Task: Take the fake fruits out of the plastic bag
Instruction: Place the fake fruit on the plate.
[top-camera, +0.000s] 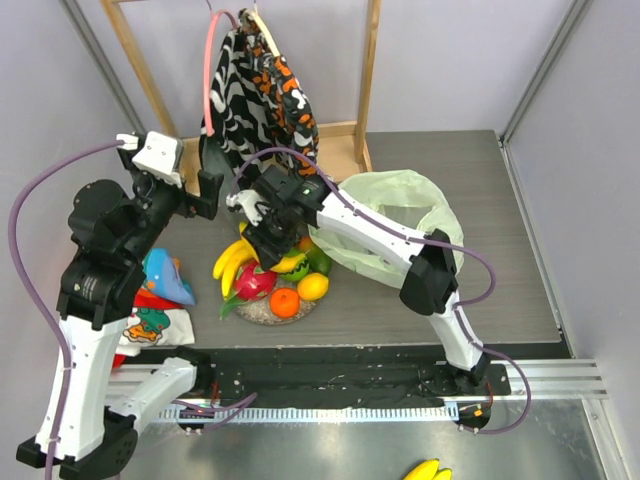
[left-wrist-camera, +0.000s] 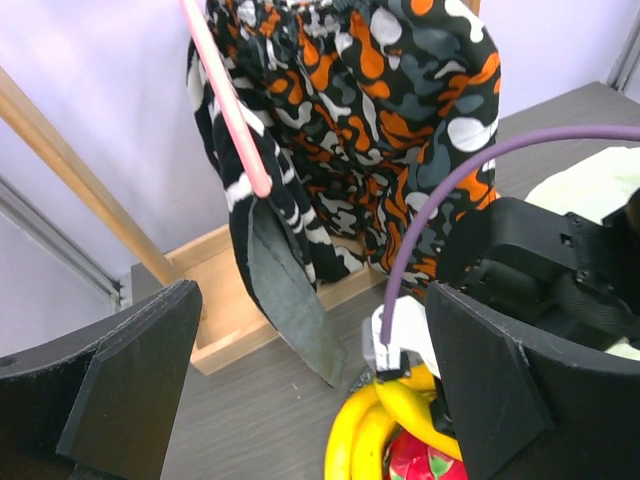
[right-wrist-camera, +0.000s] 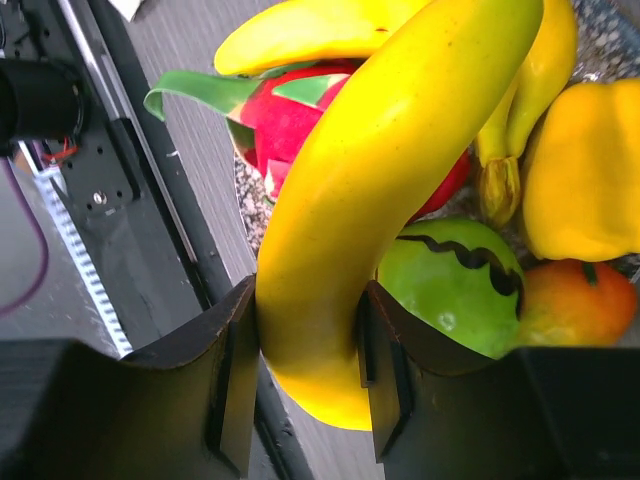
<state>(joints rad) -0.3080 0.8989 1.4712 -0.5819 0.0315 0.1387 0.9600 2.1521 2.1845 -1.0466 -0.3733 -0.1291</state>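
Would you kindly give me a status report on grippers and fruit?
Left gripper open, empty. Right gripper shut on banana at fruit pile. Plastic bag lies right of pile.

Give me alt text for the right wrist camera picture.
The right gripper holds a yellow banana between its black fingers. Behind lie a pink dragon fruit, a small green watermelon, an orange and another yellow fruit.

no legible text, no readable labels

Bright, even light falls from above in all three views, leaving only soft shadows on the dark grey tabletop. The glossy yellow plastic banana is sharp with a faint sheen. The lower foreground there blurs slightly.
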